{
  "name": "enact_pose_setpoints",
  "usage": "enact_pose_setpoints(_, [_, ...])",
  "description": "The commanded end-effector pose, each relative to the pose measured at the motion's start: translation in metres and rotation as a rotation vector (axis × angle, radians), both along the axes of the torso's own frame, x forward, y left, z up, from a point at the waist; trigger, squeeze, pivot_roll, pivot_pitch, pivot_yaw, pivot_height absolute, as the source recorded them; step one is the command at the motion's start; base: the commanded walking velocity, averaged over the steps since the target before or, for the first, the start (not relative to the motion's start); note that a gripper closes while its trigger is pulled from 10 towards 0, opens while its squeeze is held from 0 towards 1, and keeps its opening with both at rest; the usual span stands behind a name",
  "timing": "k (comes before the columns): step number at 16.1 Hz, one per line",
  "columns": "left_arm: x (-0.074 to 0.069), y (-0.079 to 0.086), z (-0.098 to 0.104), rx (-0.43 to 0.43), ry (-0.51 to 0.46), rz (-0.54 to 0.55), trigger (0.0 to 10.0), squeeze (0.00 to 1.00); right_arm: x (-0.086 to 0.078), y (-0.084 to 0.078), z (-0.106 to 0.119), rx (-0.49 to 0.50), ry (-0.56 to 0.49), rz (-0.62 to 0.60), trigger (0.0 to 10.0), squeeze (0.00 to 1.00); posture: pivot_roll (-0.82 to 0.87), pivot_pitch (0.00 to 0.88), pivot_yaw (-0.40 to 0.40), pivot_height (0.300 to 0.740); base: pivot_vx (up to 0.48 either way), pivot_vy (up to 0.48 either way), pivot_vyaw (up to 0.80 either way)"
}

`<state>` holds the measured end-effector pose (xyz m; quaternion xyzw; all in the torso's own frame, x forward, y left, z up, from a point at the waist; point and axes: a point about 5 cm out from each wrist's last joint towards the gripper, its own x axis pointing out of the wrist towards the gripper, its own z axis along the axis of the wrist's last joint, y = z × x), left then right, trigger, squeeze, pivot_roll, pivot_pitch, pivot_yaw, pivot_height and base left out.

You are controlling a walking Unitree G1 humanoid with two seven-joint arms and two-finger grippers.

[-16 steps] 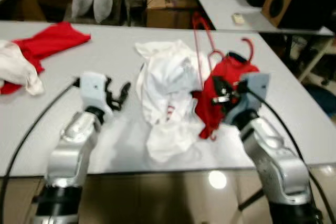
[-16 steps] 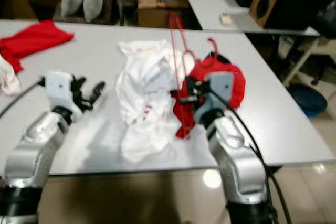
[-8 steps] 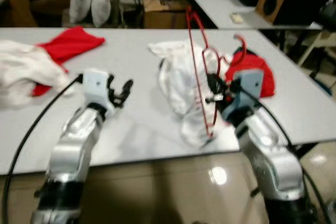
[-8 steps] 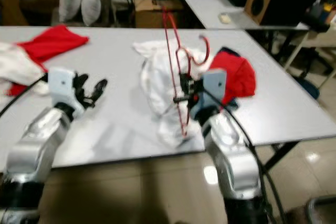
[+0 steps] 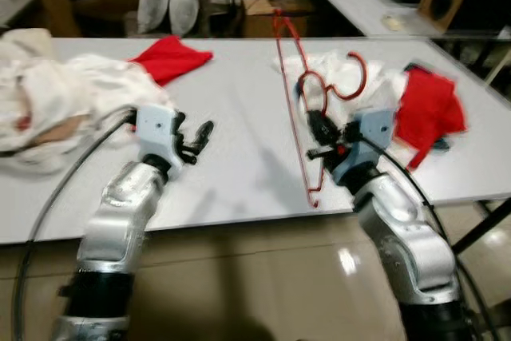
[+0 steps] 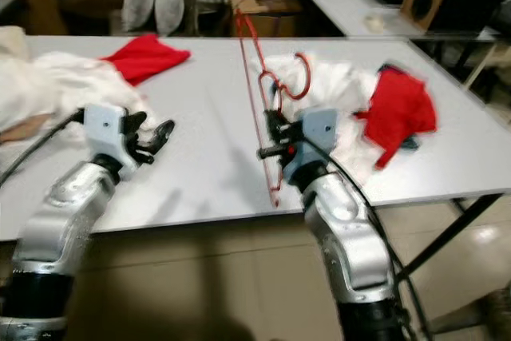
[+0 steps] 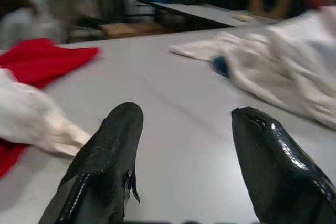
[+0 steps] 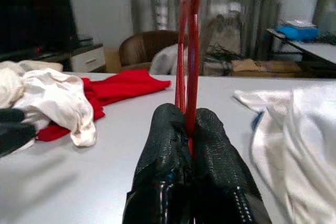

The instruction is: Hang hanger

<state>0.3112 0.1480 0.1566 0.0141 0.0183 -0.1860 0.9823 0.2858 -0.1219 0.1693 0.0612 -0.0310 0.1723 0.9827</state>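
A: Where does the red wire hanger (image 5: 297, 93) sit relative to the right gripper (image 5: 319, 135)?

B: Clamped in it. In the right wrist view the two black fingers (image 8: 168, 145) are pressed together on the wires, which rise straight up from between them. Seen from the head, the hanger stands roughly upright above the near edge of the grey table (image 5: 239, 133), hook curling out to the right, lower corner dipping just past the table edge.

A: Left gripper (image 5: 196, 140)?

B: Fingers spread wide, nothing between them; it hovers low over bare tabletop, well apart from the hanger.

A: Surroundings?

B: A white garment (image 6: 343, 85) lies behind the right gripper, with a red garment (image 6: 399, 113) beside it toward the right end. A white cloth heap (image 5: 56, 109) lies at the left end, touching a red cloth (image 5: 172, 57) further back
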Motion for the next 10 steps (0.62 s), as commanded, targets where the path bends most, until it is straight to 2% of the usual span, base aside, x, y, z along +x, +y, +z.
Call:
enact_pose_setpoints(1, [-0.0008,0.0013,0.0015,0.016,-0.002,-0.013,10.0,0.0,0.0007,-0.0014,0.0021,-0.001,-0.013,-0.013,10.0,0.0,-0.13,0.0,-0.037,0.74,0.0,0.326,0.0])
enact_pose_setpoints(3, [0.0032,0.0001,0.0058,0.004,-0.025,-0.013,10.0,0.0,0.0018,0.0023,0.0013,-0.003,-0.012,0.01,10.0,0.0,-0.13,0.0,-0.037,0.74,0.0,0.281,0.0])
enact_pose_setpoints(5, [0.0034,-0.0017,0.0055,-0.004,-0.015,-0.013,10.0,0.0,0.0021,0.0015,0.001,-0.007,-0.01,0.009,10.0,0.0,-0.12,0.0,-0.036,0.74,0.0,0.0,0.0])
enact_pose_setpoints(7, [-0.0034,0.0047,-0.0033,-0.026,0.006,0.033,10.0,0.0,-0.0007,-0.0048,-0.0069,0.011,0.023,-0.03,10.0,0.0,-0.12,0.0,-0.043,0.74,0.0,0.0,0.0])
enact_pose_setpoints(10, [-0.0015,0.0045,-0.0037,-0.041,0.012,0.048,10.0,0.0,-0.0006,-0.0036,-0.0072,0.0,0.027,-0.012,10.0,0.0,-0.13,0.0,-0.047,0.74,0.0,0.0,0.0])
